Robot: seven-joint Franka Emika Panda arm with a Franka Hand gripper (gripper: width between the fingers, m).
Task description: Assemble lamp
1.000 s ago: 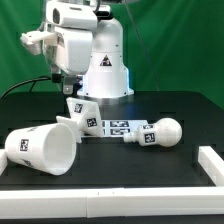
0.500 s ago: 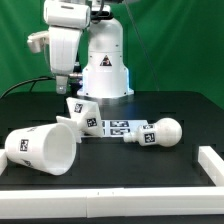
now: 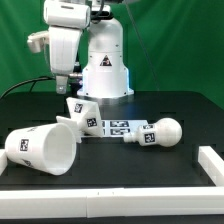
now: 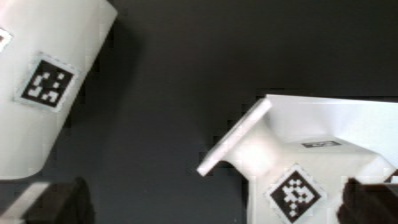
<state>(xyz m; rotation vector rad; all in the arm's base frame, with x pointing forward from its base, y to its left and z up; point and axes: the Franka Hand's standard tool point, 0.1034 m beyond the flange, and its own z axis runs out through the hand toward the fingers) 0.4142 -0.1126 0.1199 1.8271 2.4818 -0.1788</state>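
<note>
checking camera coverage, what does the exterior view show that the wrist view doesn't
Only the exterior view: the bulb, the marker board, the pedestal, the arm, and the whole shade lying on its side.
Only the wrist view: a close look at the base and its tag, with the gripper open and its dark fingers at the frame's edges.
Both: the base, the dark table, and a tagged white part beside the base, probably the shade.
</note>
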